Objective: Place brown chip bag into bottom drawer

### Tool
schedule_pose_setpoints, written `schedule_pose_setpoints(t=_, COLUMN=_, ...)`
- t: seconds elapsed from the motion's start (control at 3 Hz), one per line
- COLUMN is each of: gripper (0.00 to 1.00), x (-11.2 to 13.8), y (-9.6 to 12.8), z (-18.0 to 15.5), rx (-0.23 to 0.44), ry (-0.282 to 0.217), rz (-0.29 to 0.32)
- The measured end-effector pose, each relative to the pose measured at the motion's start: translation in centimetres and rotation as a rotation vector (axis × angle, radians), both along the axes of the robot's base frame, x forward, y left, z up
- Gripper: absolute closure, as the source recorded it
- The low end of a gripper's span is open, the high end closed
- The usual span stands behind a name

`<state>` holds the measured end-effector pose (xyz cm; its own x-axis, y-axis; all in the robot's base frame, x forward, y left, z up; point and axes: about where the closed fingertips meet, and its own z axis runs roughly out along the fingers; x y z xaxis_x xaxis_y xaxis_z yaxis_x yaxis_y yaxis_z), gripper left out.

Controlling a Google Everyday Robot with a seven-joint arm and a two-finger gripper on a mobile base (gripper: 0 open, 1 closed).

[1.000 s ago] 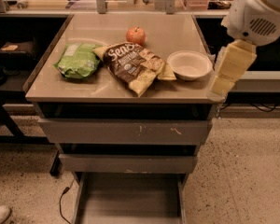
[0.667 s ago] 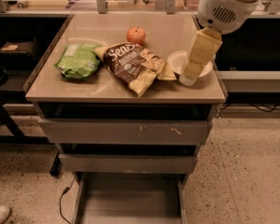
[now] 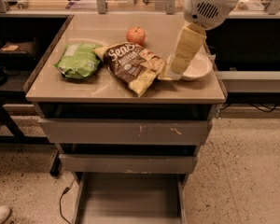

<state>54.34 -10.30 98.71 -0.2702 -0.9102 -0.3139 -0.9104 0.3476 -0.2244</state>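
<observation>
The brown chip bag (image 3: 129, 65) lies flat in the middle of the cabinet top, its pale yellow ends pointing back left and front right. My gripper (image 3: 171, 74) hangs down from the white arm at the upper right. Its cream-coloured tip is well above the cabinet top, just right of the bag's right edge and in front of the white bowl. The bottom drawer (image 3: 130, 197) is pulled out at floor level below the cabinet, a shallow grey tray with side rails and nothing in it.
A green chip bag (image 3: 77, 59) lies left of the brown bag. A red apple (image 3: 136, 35) stands behind it. A white bowl (image 3: 197, 67) sits at the right edge, partly behind my gripper. The two upper drawers (image 3: 126, 132) are closed. A cable lies on the floor at the left.
My arm has swung left from beyond the cabinet's right edge, across the bowl, to the brown bag's right edge. The objects have not moved.
</observation>
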Motion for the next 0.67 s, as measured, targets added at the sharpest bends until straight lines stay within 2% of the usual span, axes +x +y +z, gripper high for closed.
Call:
schedule_pose_setpoints(t=0.33, gripper=0.0, x=1.2, y=2.1, z=-1.5, rx=0.004, ry=-0.011, rz=0.003)
schedule_pose_setpoints(t=0.67, gripper=0.0, x=5.4, y=7.1, z=-4.5, rx=0.02, ry=0.019, rz=-0.041)
